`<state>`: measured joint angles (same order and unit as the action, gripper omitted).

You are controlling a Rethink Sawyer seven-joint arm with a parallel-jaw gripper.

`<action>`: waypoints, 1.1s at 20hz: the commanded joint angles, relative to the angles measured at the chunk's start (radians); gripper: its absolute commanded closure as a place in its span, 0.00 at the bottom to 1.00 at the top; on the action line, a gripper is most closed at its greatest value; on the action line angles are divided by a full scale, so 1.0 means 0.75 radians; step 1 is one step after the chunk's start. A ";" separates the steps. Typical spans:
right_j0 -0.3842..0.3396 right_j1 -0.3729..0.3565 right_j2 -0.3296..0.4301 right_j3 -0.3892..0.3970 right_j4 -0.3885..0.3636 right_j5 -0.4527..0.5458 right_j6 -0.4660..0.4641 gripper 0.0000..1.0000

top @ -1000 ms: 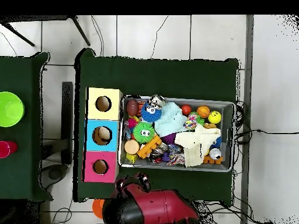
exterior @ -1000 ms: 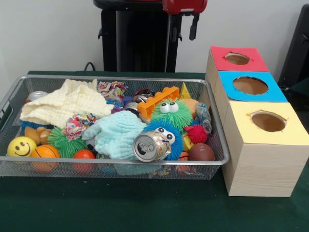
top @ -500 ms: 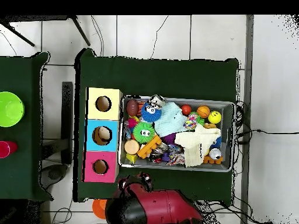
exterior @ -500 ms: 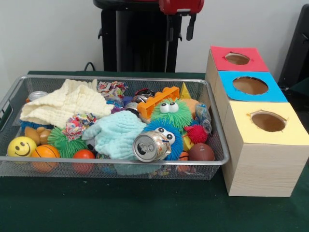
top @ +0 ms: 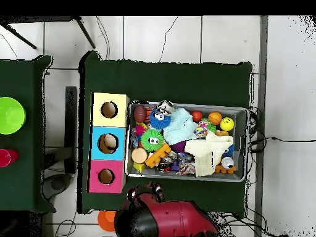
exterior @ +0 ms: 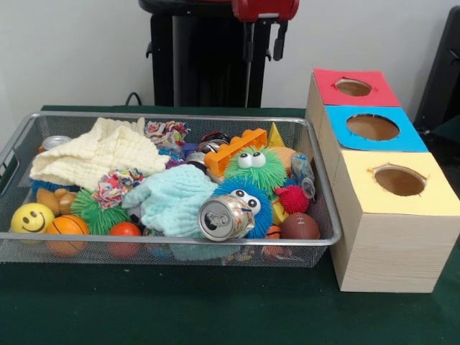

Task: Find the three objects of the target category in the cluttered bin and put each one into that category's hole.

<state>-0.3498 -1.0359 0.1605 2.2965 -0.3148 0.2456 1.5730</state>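
A: Looking across the desk (exterior: 215, 316) from the front, what do you see?

B: A wire mesh bin (exterior: 165, 248) on the left, crammed with toys. A crushed can (exterior: 225, 217) lies at its near edge, against a blue fuzzy ball with eyes (exterior: 250, 201). A light blue cloth (exterior: 172, 198) sits mid-bin, a cream cloth (exterior: 97, 154) at far left, a green fuzzy ball with eyes (exterior: 253, 167) behind, beside an orange comb-shaped toy (exterior: 233, 151). A smiley ball (exterior: 31, 218) and a small basketball (exterior: 67, 227) are in the near-left corner.

A: And the holes?

B: To the right of the bin stands a row of boxes: yellow-topped box (exterior: 397, 183) nearest, blue-topped box (exterior: 372, 128) in the middle, red-topped box (exterior: 353, 88) farthest.

A: The gripper (exterior: 261, 43)?

B: High behind the bin, jaws hanging apart and empty.

A: From overhead?

B: The red arm (top: 176, 219) is at the bottom edge, below the bin; the jaws cannot be made out there.
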 commanded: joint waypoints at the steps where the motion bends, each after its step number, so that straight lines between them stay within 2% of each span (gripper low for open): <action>1: -0.037 0.038 0.088 -0.100 -0.065 -0.029 0.064 0.00; 5: -0.032 0.062 0.065 -0.118 -0.100 -0.025 0.049 0.00; 12: -0.035 0.158 0.028 -0.188 -0.193 -0.002 0.027 0.00; 22: -0.200 0.251 0.094 -0.225 -0.336 -0.037 -0.043 0.00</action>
<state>-0.4338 -0.9346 0.1621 2.2481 -0.4713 0.2454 1.5730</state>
